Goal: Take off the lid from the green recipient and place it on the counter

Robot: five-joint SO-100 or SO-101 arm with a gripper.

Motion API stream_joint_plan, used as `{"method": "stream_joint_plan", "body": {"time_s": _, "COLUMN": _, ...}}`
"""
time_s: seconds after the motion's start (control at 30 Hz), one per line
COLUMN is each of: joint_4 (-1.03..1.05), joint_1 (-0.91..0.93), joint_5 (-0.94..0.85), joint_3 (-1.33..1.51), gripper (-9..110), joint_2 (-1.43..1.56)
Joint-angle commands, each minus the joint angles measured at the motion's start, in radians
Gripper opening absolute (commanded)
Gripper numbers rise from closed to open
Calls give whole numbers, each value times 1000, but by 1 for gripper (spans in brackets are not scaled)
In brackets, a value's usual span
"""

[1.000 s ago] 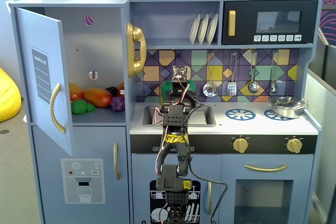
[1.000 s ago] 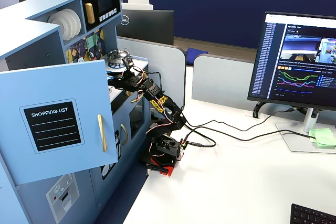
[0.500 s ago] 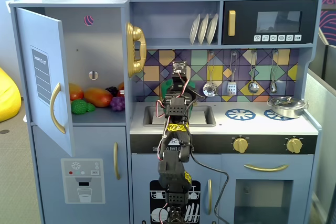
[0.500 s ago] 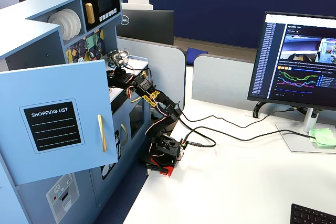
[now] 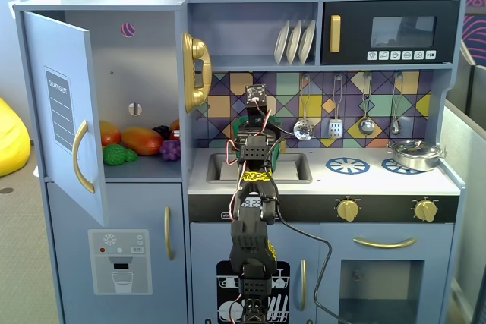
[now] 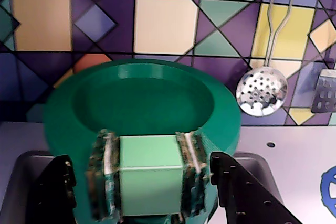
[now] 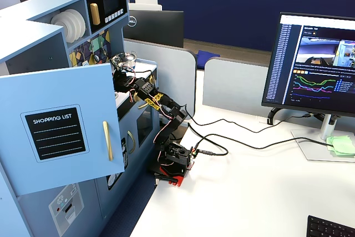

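Observation:
In the wrist view the lid (image 6: 142,103), a dark-green round disc with a raised rim, fills the middle. My gripper (image 6: 151,141) is shut on the light-green tab (image 6: 151,177) at its near edge, one finger on each side. Dark green that looks like the green recipient (image 6: 81,182) runs down below the rim over the sink (image 6: 31,158). I cannot tell whether the lid rests on it or is lifted off. In a fixed view the arm hides most of it, and only a bit of green (image 5: 241,124) shows by the gripper (image 5: 254,130), above the white counter (image 5: 319,180).
A silver pan (image 5: 414,155) sits on the right burner ring, and the left blue ring (image 5: 348,165) is bare. Utensils hang on the tiled wall, among them a slotted spoon (image 6: 261,90). The cupboard door (image 5: 64,111) stands open at the left, with toy fruit (image 5: 137,142) inside.

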Motion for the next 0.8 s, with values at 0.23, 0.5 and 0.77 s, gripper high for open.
{"method": "stream_joint_plan", "body": {"time_s": 0.23, "joint_4": -21, "joint_1": -15, "joint_5": -48, "joint_3": -118, "gripper": 8, "joint_2": -72}}
{"method": "stream_joint_plan", "body": {"time_s": 0.5, "joint_4": -133, "joint_1": -15, "joint_5": -32, "joint_3": -127, "gripper": 0, "joint_2": -83}}
{"method": "stream_joint_plan", "body": {"time_s": 0.77, "joint_4": -209, "joint_1": 94, "joint_5": -75, "joint_3": -149, "gripper": 0, "joint_2": -55}}
